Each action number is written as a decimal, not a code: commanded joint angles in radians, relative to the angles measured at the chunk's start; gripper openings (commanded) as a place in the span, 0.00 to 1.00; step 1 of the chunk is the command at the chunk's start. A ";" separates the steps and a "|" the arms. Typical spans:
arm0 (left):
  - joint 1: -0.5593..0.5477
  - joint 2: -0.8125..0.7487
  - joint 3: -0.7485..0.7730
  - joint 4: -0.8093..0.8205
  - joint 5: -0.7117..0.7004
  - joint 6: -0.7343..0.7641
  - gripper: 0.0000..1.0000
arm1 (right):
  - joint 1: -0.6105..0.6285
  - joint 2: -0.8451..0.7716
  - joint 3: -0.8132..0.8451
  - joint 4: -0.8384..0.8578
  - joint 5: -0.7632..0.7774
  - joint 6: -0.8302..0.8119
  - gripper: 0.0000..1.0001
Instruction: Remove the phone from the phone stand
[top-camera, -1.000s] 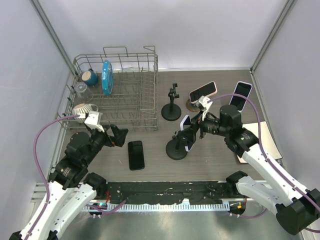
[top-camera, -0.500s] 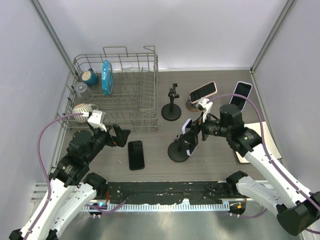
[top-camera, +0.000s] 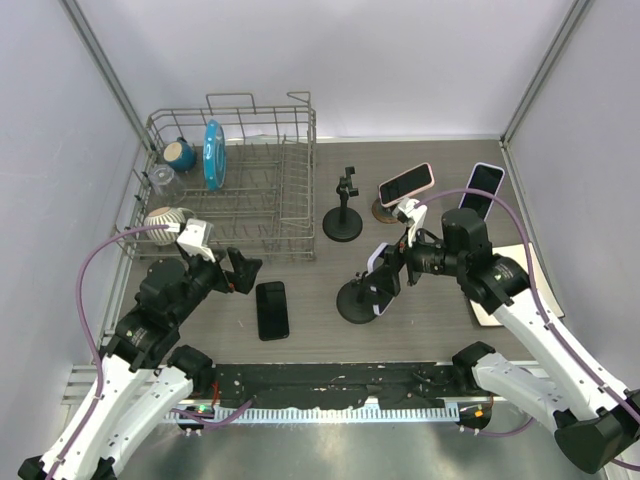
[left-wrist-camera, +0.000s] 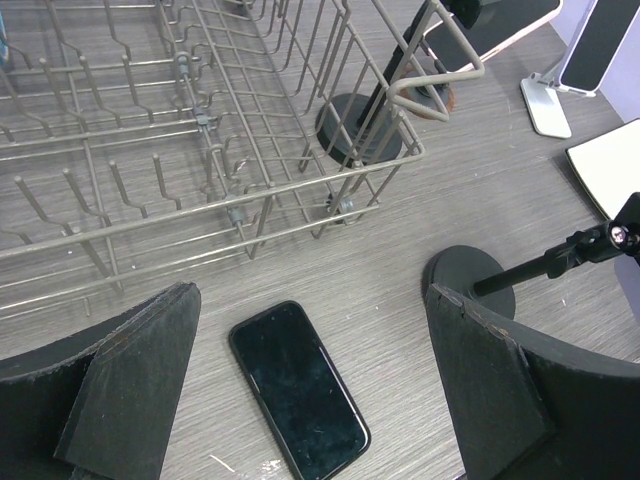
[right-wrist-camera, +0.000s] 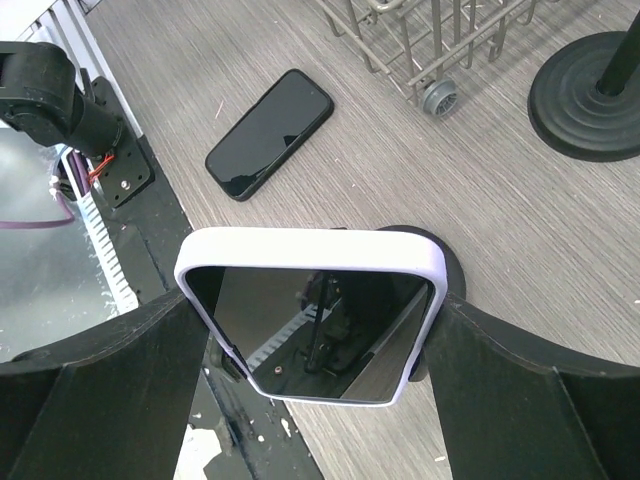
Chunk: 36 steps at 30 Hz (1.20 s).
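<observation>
Wire dish rack (top-camera: 290, 215) at 10 o'clock: a blue plate (top-camera: 212, 153) stands upright in the tines, with a teal cup (top-camera: 180, 155) and a clear glass (top-camera: 160, 178) at its left end.

Right pincer (top-camera: 388, 272): jaws wide, one finger on each of two opposite edges of the phone (right-wrist-camera: 310, 300). Pads are right at the case, but can't tell if they actually clamp it. The phone is just right of tabletop (top-camera: 310, 345) centre, raised and tilted over the phone stand (top-camera: 352, 300). The disc base shows directly behind it in the right wrist view. The phone-to-stand joint is hidden.

Left pincer (top-camera: 238, 272): fully wide and holding nothing. It hovers at 8 o'clock above a black phone (left-wrist-camera: 300, 385) that lies flat, just in front of the rack.

Materials:
- Phone: glossy dark glass in a pale, round-cornered case.
- Stand: matte black, flat round base and thin stem.
- Rack: bare metal wire.
- Tabletop: grey wood-grain.
- Pincer fingers: matte black, broad and wedge-shaped, with rough edges.
</observation>
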 joint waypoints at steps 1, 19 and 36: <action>0.005 0.006 0.004 0.046 0.047 -0.001 1.00 | 0.005 -0.030 0.088 0.009 -0.026 -0.001 0.86; 0.005 0.013 0.004 0.050 0.084 0.002 1.00 | 0.012 0.065 0.104 0.083 0.016 0.013 0.54; 0.005 0.021 0.003 0.064 0.148 0.002 1.00 | 0.038 0.291 0.264 0.049 -0.152 -0.225 0.66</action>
